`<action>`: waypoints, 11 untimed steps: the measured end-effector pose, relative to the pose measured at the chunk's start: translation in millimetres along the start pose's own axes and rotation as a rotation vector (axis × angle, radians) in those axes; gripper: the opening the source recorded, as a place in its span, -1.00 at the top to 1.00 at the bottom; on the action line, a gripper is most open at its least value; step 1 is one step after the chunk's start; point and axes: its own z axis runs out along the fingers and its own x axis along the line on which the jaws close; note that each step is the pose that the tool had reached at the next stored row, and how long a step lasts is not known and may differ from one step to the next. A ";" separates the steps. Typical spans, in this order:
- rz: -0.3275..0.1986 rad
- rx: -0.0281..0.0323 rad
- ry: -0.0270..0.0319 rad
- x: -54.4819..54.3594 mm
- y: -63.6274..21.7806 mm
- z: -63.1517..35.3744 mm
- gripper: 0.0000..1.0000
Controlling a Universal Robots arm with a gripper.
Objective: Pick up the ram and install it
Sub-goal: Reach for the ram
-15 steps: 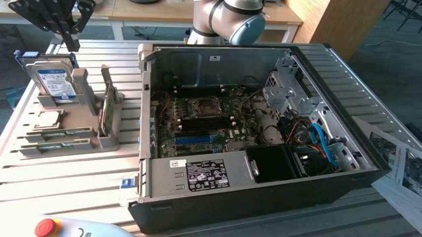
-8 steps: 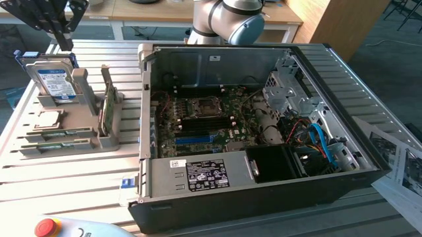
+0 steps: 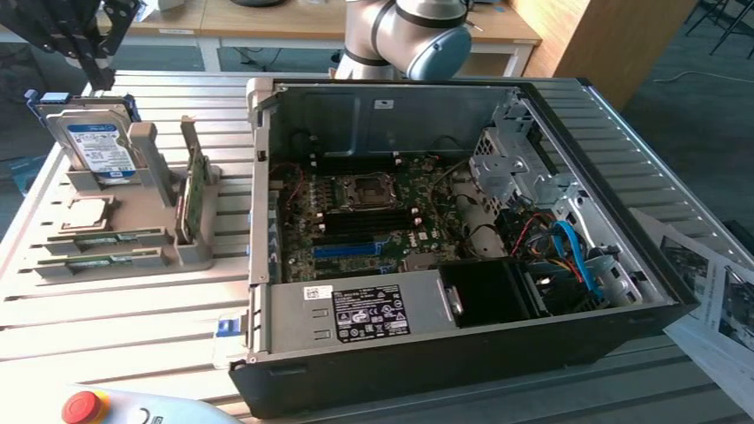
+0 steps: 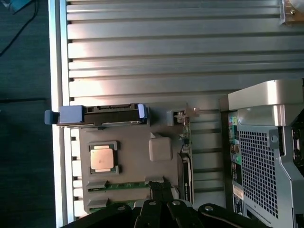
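The slatted metal worktop (image 3: 141, 327) (image 4: 166, 52) carries everything. On it, toward the exterior view's right, lies the open computer case (image 3: 471, 362) (image 4: 266, 156). The exterior view looks down into it at the motherboard (image 3: 365, 221), with its bare processor socket and the black and blue slots. The wrist view sees the case from outside, as a perforated metal panel with ports.

The robot arm (image 3: 412, 35) rises behind the case. Its gripper (image 3: 101, 75) (image 4: 161, 187) hangs at the exterior view's left, above the grey holder (image 3: 154, 256) (image 4: 137, 142), which stands apart from the case.

In the holder a hard drive (image 3: 94, 141) (image 4: 102, 115) stands upright at the far end. The exterior view shows its blue and white label, the wrist view its narrow edge from above. A larger green card (image 3: 194, 190) (image 4: 186, 137) stands on edge along the holder's side nearest the case.

The ram (image 3: 106, 238) (image 4: 126, 185) stands on its long edge in a slot at the holder's near end, with a second stick (image 3: 88, 262) (image 4: 102, 203) in the slot just beside it. The square processor (image 3: 85, 215) (image 4: 102, 158) sits between the ram and the drive.

In the wrist view the black fingers (image 4: 156, 190) are pressed together with nothing between them. They overlap the end of the ram nearest the card, though they do not touch it. In the exterior view the gripper hangs clear above the holder.
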 end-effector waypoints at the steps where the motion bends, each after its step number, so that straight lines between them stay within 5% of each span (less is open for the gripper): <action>1: 0.000 0.0000 0.0000 2.1 0.0 -0.1 0.79; 11: 0.000 0.0000 0.0000 22.4 0.1 -0.5 0.79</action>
